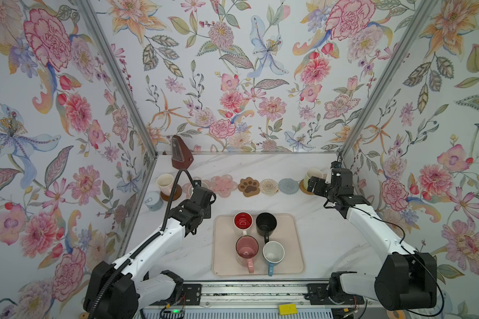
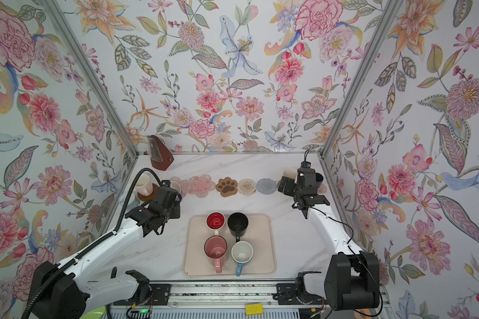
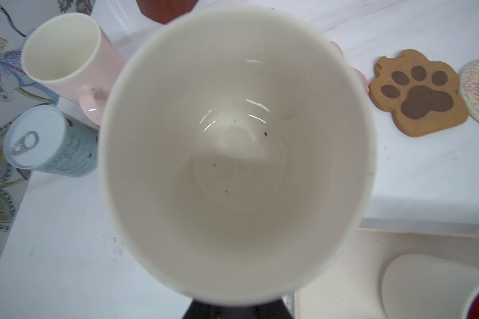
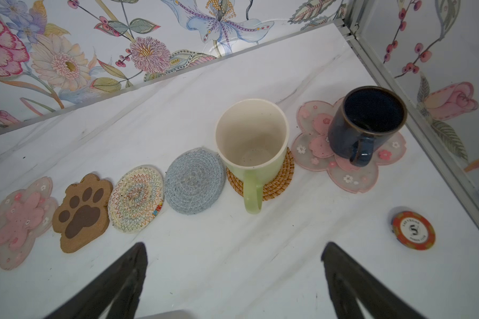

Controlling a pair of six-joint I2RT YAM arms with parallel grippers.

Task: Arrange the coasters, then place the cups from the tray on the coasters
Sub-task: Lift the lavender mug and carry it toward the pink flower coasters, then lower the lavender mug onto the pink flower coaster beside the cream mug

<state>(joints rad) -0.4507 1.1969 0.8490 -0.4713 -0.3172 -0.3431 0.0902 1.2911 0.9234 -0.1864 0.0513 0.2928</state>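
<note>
Coasters [image 1: 268, 187] run in one line across the far part of the white marble table [image 1: 329, 243] in both top views. The tray [image 1: 293, 248] lies at lower centre, holding the red-inside cup [image 1: 243, 221], black cup [image 1: 266, 223], speckled pink cup [image 1: 246, 248] and blue cup [image 1: 273, 252]. Only the right wrist view plainly shows the navy cup [image 4: 368, 124] standing on the end flower coaster [image 4: 343, 176], with an orange poker chip [image 4: 413, 230] lying apart near the side wall; in the top views the right arm covers most of that corner. That view also shows the light green cup [image 4: 252, 138] on the rattan coaster [image 4: 277, 182]. The grey round [image 4: 194, 182], cream round [image 4: 136, 197], paw coaster [image 4: 83, 212] and middle flower coaster [image 4: 17, 221] lie bare beside it. Only the left wrist view looks into the white-inside cup [image 3: 233, 152], which has dark specks on its bottom. It also shows the pull-tab lid of the pale-blue can [image 3: 39, 140] near the cream-pink cup [image 3: 67, 55]. The left gripper [image 1: 201, 190] is clamped on the white-inside cup, at centre left of the top views, over the left flower coaster [image 1: 186, 188]. Whether cup and coaster touch cannot be told. The right gripper [image 4: 234, 245] has its jaws spread wide and empty, near the light green cup but apart from it. The cream-pink cup stands on the brown disc [image 1: 174, 196] at the row's left end. Floral wallpaper covers three walls, and a brown wedge-shaped object [image 1: 180, 154] stands in the back left corner.
</note>
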